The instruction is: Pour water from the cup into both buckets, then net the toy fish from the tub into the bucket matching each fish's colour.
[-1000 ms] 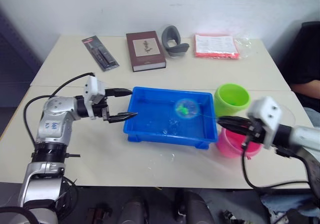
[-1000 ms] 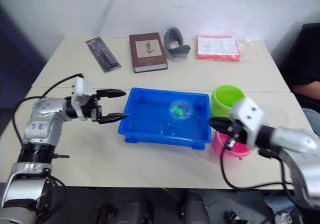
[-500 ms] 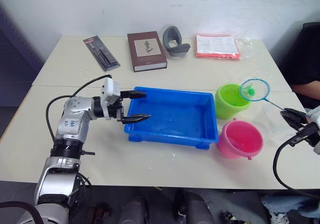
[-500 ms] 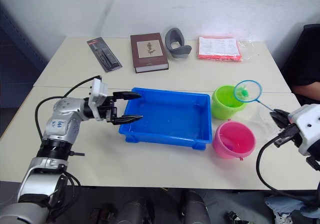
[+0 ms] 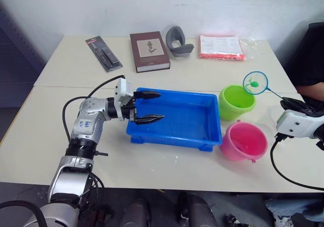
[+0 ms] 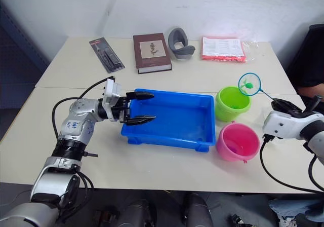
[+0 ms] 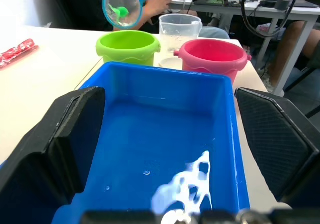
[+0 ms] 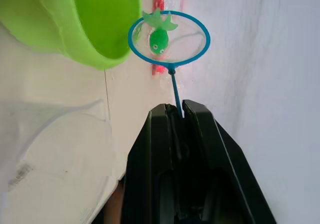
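Note:
My right gripper (image 5: 286, 102) is shut on the thin handle of the blue-rimmed net (image 5: 254, 82), held in the air at the far right edge of the green bucket (image 5: 236, 102). A green toy fish (image 8: 159, 40) lies in the net's mesh. The pink bucket (image 5: 245, 141) stands just in front of the green one. My left gripper (image 5: 150, 106) is open over the left end of the blue tub (image 5: 175, 120), which holds a little water. The clear cup (image 7: 179, 31) stands behind the two buckets in the left wrist view.
At the back of the table lie a black packaged tool (image 5: 103, 53), a brown book (image 5: 149, 51), a grey curved holder (image 5: 176, 40) and a red-and-white packet (image 5: 220, 47). A person in dark clothes (image 5: 311, 60) sits at the right edge.
The net with the green fish rose out of the tub and swung right to the green bucket. My left arm slid right along the tub's left end.

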Tool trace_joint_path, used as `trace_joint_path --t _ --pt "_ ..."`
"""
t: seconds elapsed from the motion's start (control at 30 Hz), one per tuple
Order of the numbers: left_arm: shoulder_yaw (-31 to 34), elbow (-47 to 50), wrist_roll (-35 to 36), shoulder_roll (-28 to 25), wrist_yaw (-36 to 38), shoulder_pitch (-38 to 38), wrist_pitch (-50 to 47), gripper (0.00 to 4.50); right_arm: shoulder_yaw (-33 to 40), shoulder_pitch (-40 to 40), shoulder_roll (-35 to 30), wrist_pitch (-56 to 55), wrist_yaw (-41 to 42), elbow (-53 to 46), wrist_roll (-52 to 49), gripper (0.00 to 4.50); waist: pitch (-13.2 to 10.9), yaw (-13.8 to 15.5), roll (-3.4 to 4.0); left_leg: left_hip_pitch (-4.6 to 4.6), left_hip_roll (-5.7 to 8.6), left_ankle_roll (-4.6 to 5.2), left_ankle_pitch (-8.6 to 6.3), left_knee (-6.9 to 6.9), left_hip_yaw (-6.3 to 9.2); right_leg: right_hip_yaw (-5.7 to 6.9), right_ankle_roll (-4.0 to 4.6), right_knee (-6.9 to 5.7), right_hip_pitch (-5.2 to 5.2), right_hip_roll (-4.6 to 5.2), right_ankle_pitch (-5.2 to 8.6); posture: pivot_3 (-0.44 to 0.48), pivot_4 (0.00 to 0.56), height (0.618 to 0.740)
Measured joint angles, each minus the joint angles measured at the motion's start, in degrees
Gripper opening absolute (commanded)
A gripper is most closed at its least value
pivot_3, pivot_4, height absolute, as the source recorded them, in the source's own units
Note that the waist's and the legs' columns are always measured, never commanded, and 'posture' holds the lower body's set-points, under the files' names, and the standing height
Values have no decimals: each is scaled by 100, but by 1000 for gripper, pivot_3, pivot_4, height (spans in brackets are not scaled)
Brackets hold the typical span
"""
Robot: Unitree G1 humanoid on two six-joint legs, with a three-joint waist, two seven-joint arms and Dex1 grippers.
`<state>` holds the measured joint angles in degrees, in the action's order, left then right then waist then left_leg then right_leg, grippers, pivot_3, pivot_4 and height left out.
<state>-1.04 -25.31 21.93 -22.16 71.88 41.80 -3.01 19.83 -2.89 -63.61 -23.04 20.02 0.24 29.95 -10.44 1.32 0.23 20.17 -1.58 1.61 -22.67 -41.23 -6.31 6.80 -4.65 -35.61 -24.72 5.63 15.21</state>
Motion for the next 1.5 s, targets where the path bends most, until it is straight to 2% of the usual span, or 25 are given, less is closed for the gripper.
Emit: trace_joint_path --t 0.2,0.37,0.53,0.63,0.7,0.73,0.77,0.83,1.0,1.07,1.13,1.33,1.37,1.5 --pt "-9 3 1 308 -135 -3 20 4464 -303 77 -479 -1187 -1279 770 996 0 -1 -25 -1 -2 -7 -9 5 8 -6 -17 0 3 0 -12 0 0 150 740" --pt "-11 -29 -3 477 -204 0 126 4464 -416 244 -699 -1493 -2054 1292 1391 0 -1 -42 -1 -3 -10 -12 7 11 -28 -32 0 5 0 -13 0 0 150 740" --pt "-6 -30 -12 499 -244 -1 184 4464 -396 215 -704 -1671 -2106 1328 1061 0 -1 -58 -1 -4 -10 -12 7 14 -40 -37 0 6 0 -15 0 0 150 740" --pt "4 -29 -13 404 -229 -20 190 4464 -317 136 -388 -1635 -1432 1091 -448 0 -2 -80 -4 -6 -13 -13 7 15 -38 -35 0 8 3 -20 0 0 150 740" --pt "95 -19 46 196 -123 -111 156 4464 -363 -119 -145 -1334 -560 507 -2137 0 -3 -102 -5 -7 -17 -13 7 16 -19 -33 0 8 3 -23 0 0 150 740" --pt "160 -19 76 91 -84 -162 112 4464 -373 -209 -53 -1196 -267 262 -2673 0 -3 -111 -4 -7 -18 -13 7 15 -6 -31 0 8 3 -22 0 0 150 740" --pt "255 -11 173 -58 8 -225 4 4464 -373 -362 93 -799 116 -184 -3551 0 -3 -131 -4 -7 -18 -13 8 15 4 -30 0 4 2 -22 0 0 150 740" --pt "384 55 333 -298 159 -273 -210 4464 -373 -490 315 -135 544 -772 -4606 0 -5 -135 -7 -5 -17 -13 7 7 10 -27 1 3 4 -17 0 0 150 740" --pt "631 829 706 -1053 602 -643 -736 4464 -425 -788 562 1485 1571 -2237 -6961 0 -4 -115 -6 -4 -14 -7 5 5 24 -21 2 3 8 -5 0 0 150 740" --pt "678 1101 706 -1506 811 -952 -803 4464 -752 -818 618 2049 1900 -2880 -7679 0 -4 -117 -7 -5 -17 -8 4 6 32 -14 6 5 11 -4 2 0 150 740" --pt "771 1215 709 -1830 932 -1279 -841 4464 -1319 -761 700 2517 2104 -3229 -7700 0 -3 -122 -9 -5 -15 -7 3 5 33 -12 9 5 12 0 3 0 150 740" --pt "1046 1450 649 -2630 1343 -2557 -555 4464 -2810 60 1275 3002 2735 -3085 -6549 0 0 -140 -17 -3 -14 -1 -4 5 29 -12 14 5 3 11 7 0 150 740" --pt "1127 1562 639 -2784 1407 -2920 -486 4464 -3149 259 1429 3055 2933 -2968 -6288 0 2 -144 -23 -2 -16 -4 -6 6 31 -8 19 4 2 15 10 0 150 740" --pt "1311 1856 655 -2969 1405 -3514 -431 4464 -4047 695 1986 2993 3337 -2086 -5311 0 2 -110 -25 2 -5 0 -6 2 37 8 24 5 1 30 12 0 150 740"
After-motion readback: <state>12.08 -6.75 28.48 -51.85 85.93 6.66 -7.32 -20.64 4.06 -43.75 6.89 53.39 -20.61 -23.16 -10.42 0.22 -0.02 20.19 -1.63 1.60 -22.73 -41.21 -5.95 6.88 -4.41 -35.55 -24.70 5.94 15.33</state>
